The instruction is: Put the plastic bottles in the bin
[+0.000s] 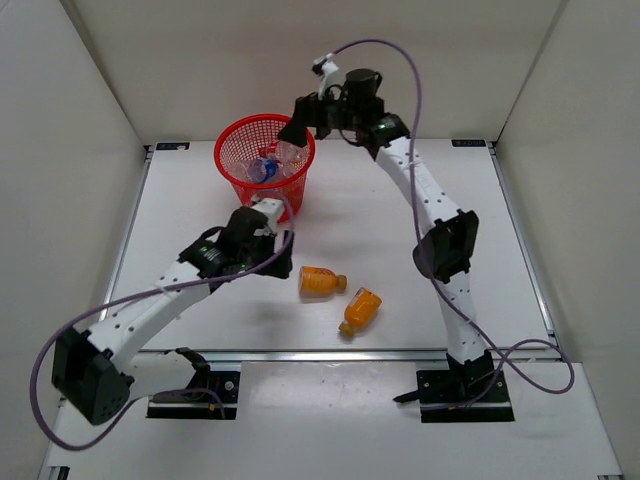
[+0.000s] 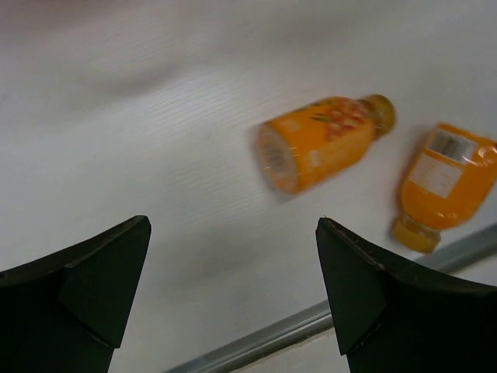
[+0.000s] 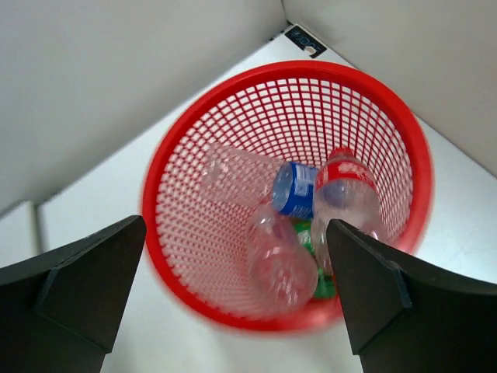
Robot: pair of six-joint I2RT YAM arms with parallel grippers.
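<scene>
Gaping over bin (image 3: 194,233), right end effector (image 3: 237,225) (its view alone shows green bottle (image 3: 321,288)), left end effector (image 2: 233,223) gaping near orange bottles (image 2: 322,140).

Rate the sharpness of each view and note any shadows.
Top external: sharp, evenly lit, only faint soft shadows on the table. Left wrist: both orange bottles smeared by motion blur. Right wrist: the bin slightly blurred along its near rim.

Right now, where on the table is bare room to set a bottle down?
Free: the wide strip between the right arm and the right edge of the table; also the far left corner beside the bin. Crowded: the near middle, where two orange bottles lie by the left gripper.
</scene>
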